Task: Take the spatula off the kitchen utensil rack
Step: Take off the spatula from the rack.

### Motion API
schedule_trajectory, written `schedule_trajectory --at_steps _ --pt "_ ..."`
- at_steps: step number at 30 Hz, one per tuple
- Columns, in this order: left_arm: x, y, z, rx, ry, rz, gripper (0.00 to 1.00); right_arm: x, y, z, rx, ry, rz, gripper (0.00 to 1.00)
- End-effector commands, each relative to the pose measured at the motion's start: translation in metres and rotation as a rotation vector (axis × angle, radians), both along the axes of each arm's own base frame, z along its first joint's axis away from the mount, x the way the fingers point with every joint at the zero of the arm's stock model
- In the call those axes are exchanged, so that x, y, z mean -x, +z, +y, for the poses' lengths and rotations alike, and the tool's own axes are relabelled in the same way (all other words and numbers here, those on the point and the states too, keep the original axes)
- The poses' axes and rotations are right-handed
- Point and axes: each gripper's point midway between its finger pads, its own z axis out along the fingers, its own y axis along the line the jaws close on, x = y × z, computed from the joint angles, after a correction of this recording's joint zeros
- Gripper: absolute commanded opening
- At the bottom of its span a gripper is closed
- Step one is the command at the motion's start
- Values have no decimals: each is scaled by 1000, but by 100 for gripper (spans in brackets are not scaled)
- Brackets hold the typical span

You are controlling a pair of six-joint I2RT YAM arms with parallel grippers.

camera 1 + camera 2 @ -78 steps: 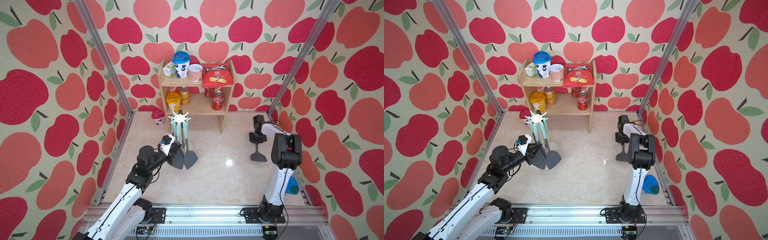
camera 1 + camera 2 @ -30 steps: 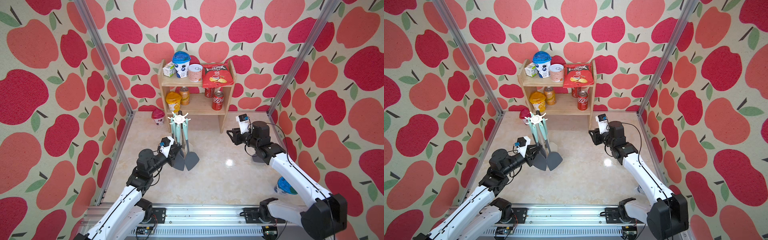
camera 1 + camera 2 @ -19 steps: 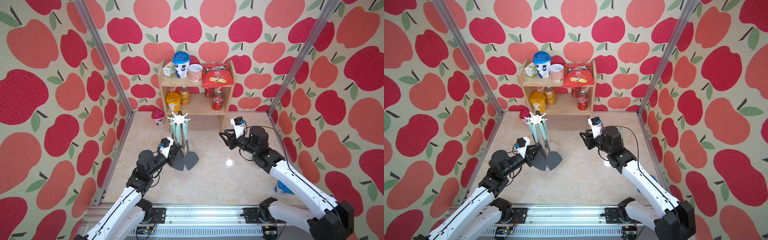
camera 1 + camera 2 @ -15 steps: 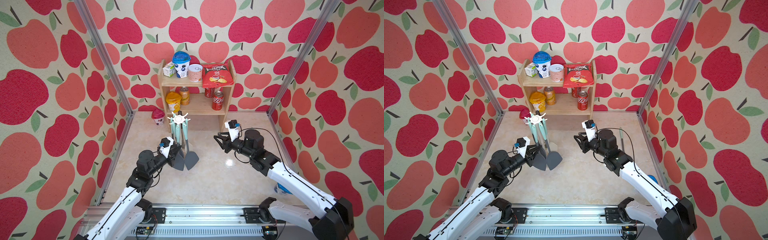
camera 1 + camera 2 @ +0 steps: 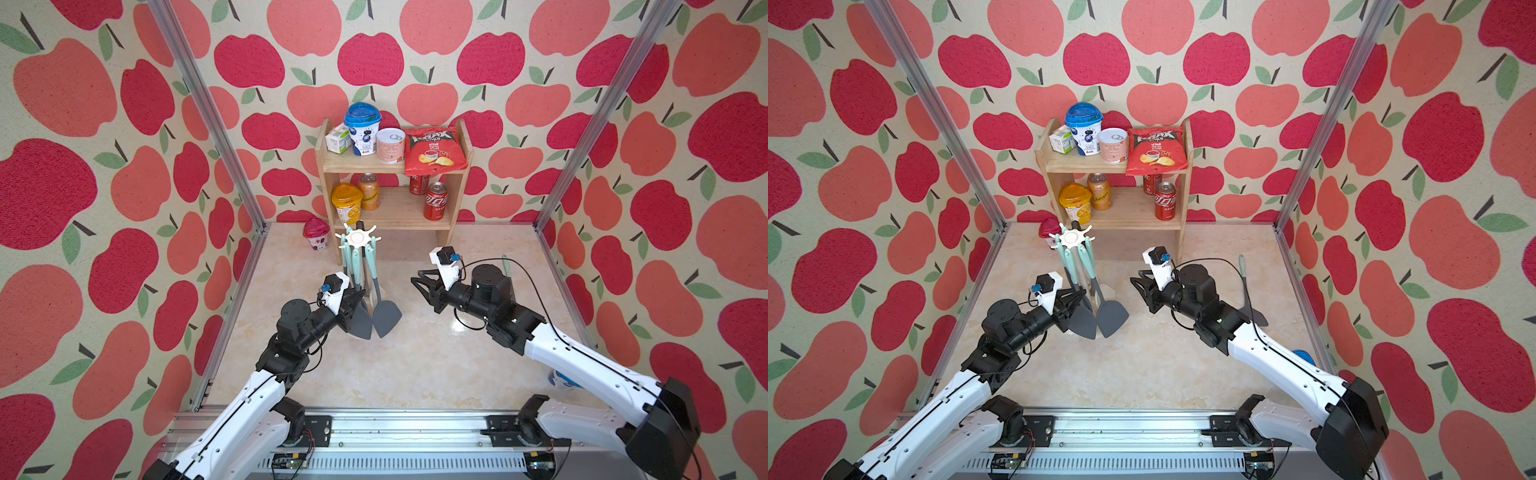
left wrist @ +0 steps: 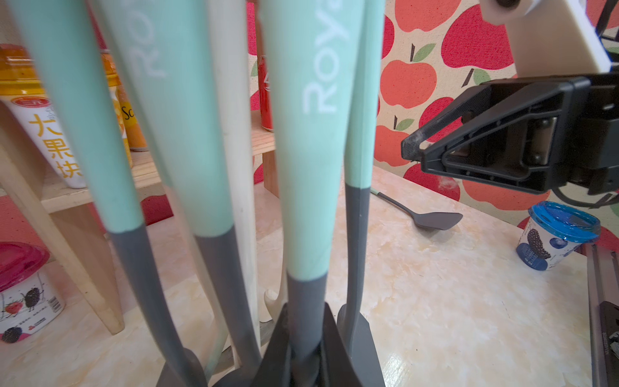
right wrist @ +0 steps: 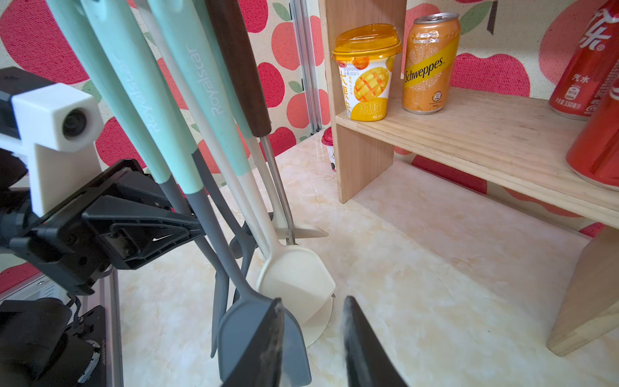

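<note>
The pink-lidded cup point(image 5: 316, 233) is standing on the tabletop point(image 5: 415, 365) just left of the kitchen utensil rack point(image 5: 356, 237), slightly behind it. The left gripper point(image 5: 355, 298) is sitting at the rack's front left, about halfway up beside its pole. Its fingers point(image 6: 278, 351) are pressing tightly together on the grey neck of the spatula point(image 6: 308, 167). That spatula is hanging upright from the rack's crown among other mint-handled utensils, with its dark blade near the rack's base. Directly behind the rack, the wooden shelf point(image 5: 395, 166) is carrying cans, cups and a crisp bag. The right gripper point(image 5: 422, 291) is hovering to the right of the rack, apart from it. Its fingers point(image 7: 361, 351) are standing partly spread and are gripping nothing. Farther right of the rack, a loose spatula point(image 6: 432, 221) is lying flat on the tabletop. A blue-lidded cup point(image 6: 556, 234) is standing farthest right of the rack.
</note>
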Motion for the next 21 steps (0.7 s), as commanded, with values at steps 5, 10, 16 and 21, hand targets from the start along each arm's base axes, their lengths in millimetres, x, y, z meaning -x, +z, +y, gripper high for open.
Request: schedule_trajectory --at_steps 5,10,16,21 --pt "-3 -20 -3 -24 3 77 0 10 24 16 -55 53 -41 34" --pt "-1 -17 -3 -22 -1 69 0 18 29 30 -67 96 -41 35" --pt "0 -16 -2 -23 1 69 0 21 30 49 -59 136 -48 35" --pt "1 -15 -3 -29 -4 66 0 22 35 60 -67 171 -49 35"
